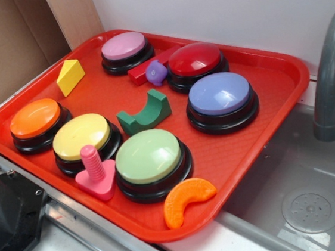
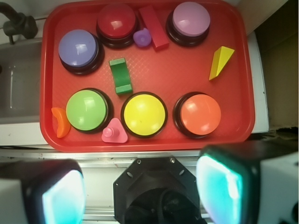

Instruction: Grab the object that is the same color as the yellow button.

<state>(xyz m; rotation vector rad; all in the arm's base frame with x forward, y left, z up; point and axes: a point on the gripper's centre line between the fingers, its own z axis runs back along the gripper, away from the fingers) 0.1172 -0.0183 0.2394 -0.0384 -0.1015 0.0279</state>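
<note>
In the exterior view a red tray (image 1: pixel 281 68) fills most of the frame, and no arm or gripper shows in it. The yellow wedge (image 1: pixel 70 76) sits alone in the upper left part of the tray, above the orange button (image 1: pixel 35 118) and left of the pink button (image 1: pixel 124 45), touching neither. The yellow button (image 1: pixel 81 136) lies at centre left, just beside the light-green button (image 1: pixel 148 156), with a pink peg piece (image 1: pixel 95 172) touching or nearly touching both at their lower edges. An orange crescent (image 1: pixel 185 200) rests near the tray's lower rim, and a green arch block (image 1: pixel 145 113) sits in the middle. In the wrist view the camera looks down on the whole tray from well back, and the gripper (image 2: pixel 140 189) occupies the bottom of the frame: its two pads (image 2: pixel 63 196) stand far apart at lower left and lower right, wide open, with nothing between them. Here the wedge appears at the right of the frame, above the orange button and right of the pink one, with bare tray around it. The yellow button sits at lower centre. Judging from this, nothing of the task is done yet: the approach over the wedge, the descent, the closing and the lift all remain.
</note>
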